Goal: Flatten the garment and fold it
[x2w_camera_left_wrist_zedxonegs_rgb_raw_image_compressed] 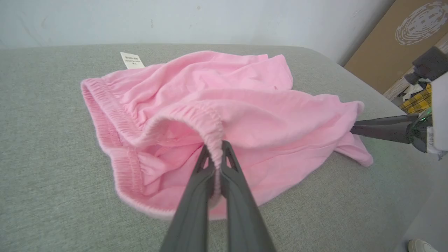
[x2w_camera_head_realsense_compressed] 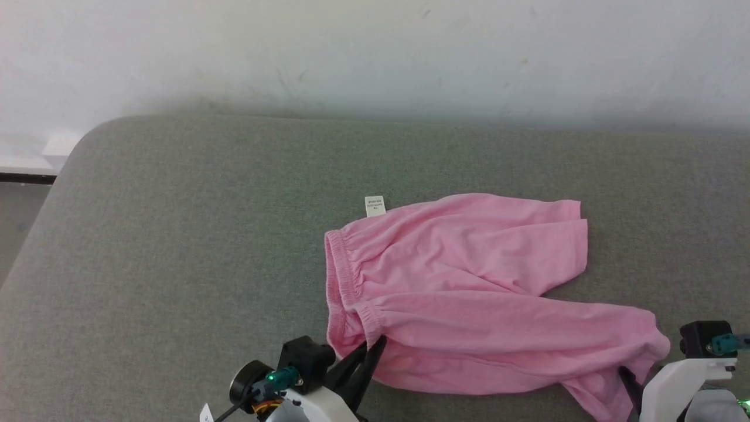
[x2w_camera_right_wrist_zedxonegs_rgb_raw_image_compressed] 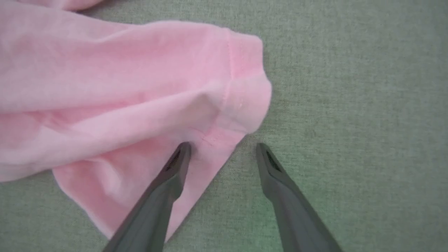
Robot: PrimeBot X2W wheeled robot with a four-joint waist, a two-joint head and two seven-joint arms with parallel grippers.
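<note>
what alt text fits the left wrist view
The left gripper has its two dark fingers shut on the gathered waistband of pink shorts lying rumpled on a grey upholstered surface. A white label sticks out at the far edge, and the right gripper points at a leg hem.

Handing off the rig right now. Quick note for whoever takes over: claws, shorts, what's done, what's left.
Left claw: shut on the waistband of the pink shorts, that edge raised a little.
Right claw: open, straddling a leg hem corner, nothing gripped.
Shorts: rumpled on the grey cushion, waistband left, legs right, white label at the far edge.
Done: waistband grasp.
Left: grip the hem, flatten, fold.
</note>
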